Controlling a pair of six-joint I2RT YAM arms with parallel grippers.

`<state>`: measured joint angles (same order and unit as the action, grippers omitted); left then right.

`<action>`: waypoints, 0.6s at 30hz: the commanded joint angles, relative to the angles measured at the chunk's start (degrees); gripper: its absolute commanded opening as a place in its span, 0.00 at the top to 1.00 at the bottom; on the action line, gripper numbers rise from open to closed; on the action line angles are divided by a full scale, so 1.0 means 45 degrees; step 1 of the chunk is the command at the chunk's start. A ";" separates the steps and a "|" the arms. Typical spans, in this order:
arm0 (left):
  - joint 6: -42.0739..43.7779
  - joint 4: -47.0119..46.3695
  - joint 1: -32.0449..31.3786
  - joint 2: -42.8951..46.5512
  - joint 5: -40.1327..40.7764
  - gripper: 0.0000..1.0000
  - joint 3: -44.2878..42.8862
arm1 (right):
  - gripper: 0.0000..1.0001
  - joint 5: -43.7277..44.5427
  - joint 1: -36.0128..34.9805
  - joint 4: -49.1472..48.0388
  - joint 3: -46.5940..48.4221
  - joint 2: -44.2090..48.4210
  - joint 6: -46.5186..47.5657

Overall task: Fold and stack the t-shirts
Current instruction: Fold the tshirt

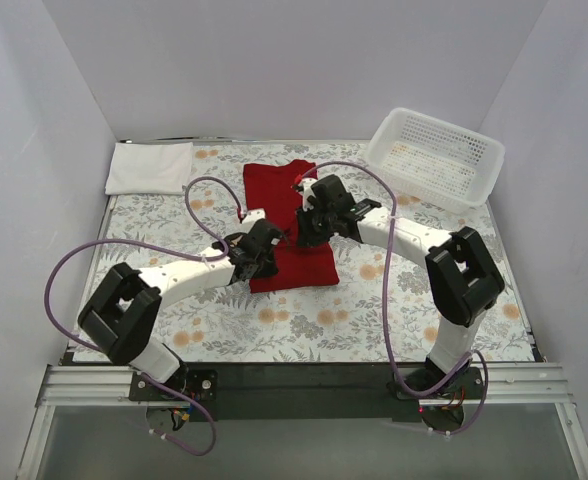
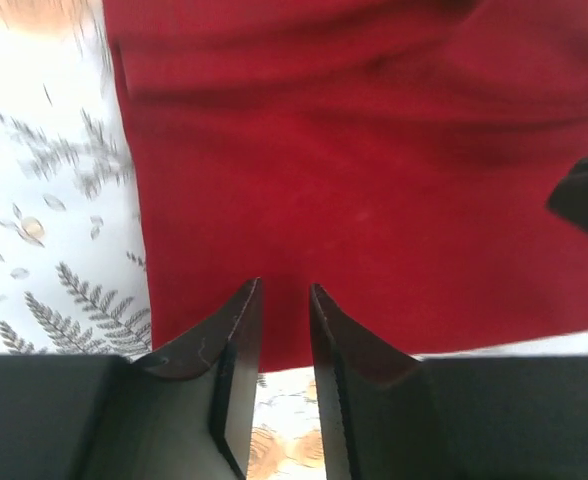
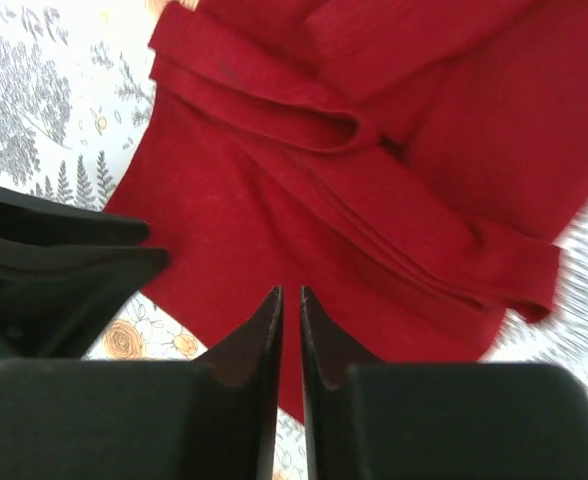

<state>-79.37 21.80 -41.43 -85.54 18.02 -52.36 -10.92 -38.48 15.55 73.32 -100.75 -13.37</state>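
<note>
Floral-patterned table (image 1: 304, 330) within plain white walls. The red t-shirt (image 1: 271, 185) lies at centre, its sides folded inward into a long strip. The white t-shirt (image 1: 149, 167) rests as a flat rectangle at the far left corner, and a mesh basket (image 1: 379, 140) stands far right. The left gripper (image 2: 286, 300) hovers over the near hem, fingers narrowly apart and empty. The right gripper (image 3: 291, 300) hovers over the layered sleeve folds, fingers at a thin slit, holding nothing. Straightening the rumpled strip appears next: the left gripper should go to the near left corner, the right one to the strip's far part, and both should lift level so that the tucked sleeves do not slide out.
</note>
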 commanded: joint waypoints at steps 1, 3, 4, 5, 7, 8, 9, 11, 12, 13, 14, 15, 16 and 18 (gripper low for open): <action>-0.0759 -0.0001 -0.0344 -0.0482 0.0370 0.77 0.0501 | 0.85 -0.0873 -0.0199 -0.1150 0.0307 -0.0793 -0.0310; -0.0973 -0.0001 -0.0441 -0.0620 0.0390 0.78 0.0677 | 0.90 -0.1127 -0.0219 -0.1306 0.0464 -0.1398 -0.0331; -0.1052 -0.0001 -0.0442 -0.0679 0.0390 0.78 0.0891 | 0.91 -0.1341 -0.0238 -0.1385 0.0561 -0.1594 -0.0331; -0.1130 -0.0021 -0.0461 -0.0699 0.0371 0.78 0.1009 | 0.91 -0.1401 -0.0238 -0.1424 0.0736 -0.1944 -0.0331; -0.1267 -0.0001 -0.0500 -0.0738 0.0312 0.79 0.1301 | 0.91 -0.1286 -0.0238 -0.1541 0.0932 -0.2278 -0.0331; -0.1287 -0.0001 -0.0520 -0.0757 0.0273 0.79 0.1380 | 0.91 -0.1207 -0.0219 -0.1522 0.1262 -0.2569 -0.0234; -0.1326 -0.0001 -0.0539 -0.0738 0.0195 0.79 0.1459 | 0.91 -0.1091 -0.0219 -0.1542 0.1439 -0.2746 -0.0194; -0.1385 0.0018 -0.0637 -0.0660 0.0117 0.79 0.1751 | 0.91 -0.0642 -0.0102 -0.1542 0.1946 -0.3252 -0.0058; -0.1404 0.0057 -0.0656 -0.0563 0.0097 0.79 0.1849 | 0.91 -0.0466 -0.0005 -0.1561 0.2529 -0.3449 -0.0019; -0.1462 0.0096 -0.0695 -0.0504 0.0078 0.79 0.1947 | 0.91 -0.0232 0.0093 -0.1561 0.2844 -0.3664 0.0001; -0.1482 0.0096 -0.0754 -0.0426 0.0077 0.79 0.2160 | 0.91 -0.0172 0.0365 -0.1581 0.3157 -0.4149 -0.0018; -0.1521 0.0116 -0.0793 -0.0271 0.0077 0.79 0.2279 | 0.90 -0.0114 0.0522 -0.1581 0.3991 -0.4405 -0.0057; -0.1599 0.0155 -0.0813 -0.0211 0.0058 0.79 0.2396 | 0.89 0.0022 0.0659 -0.1581 0.4386 -0.4659 -0.0096; -0.1755 0.0291 -0.0891 0.0022 0.0000 0.79 0.2708 | 0.89 0.0141 0.1069 -0.1581 0.5613 -0.5382 -0.0155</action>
<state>-85.86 18.61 -44.47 -86.80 18.76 -43.31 -12.95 -36.71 11.40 91.68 -122.65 -14.44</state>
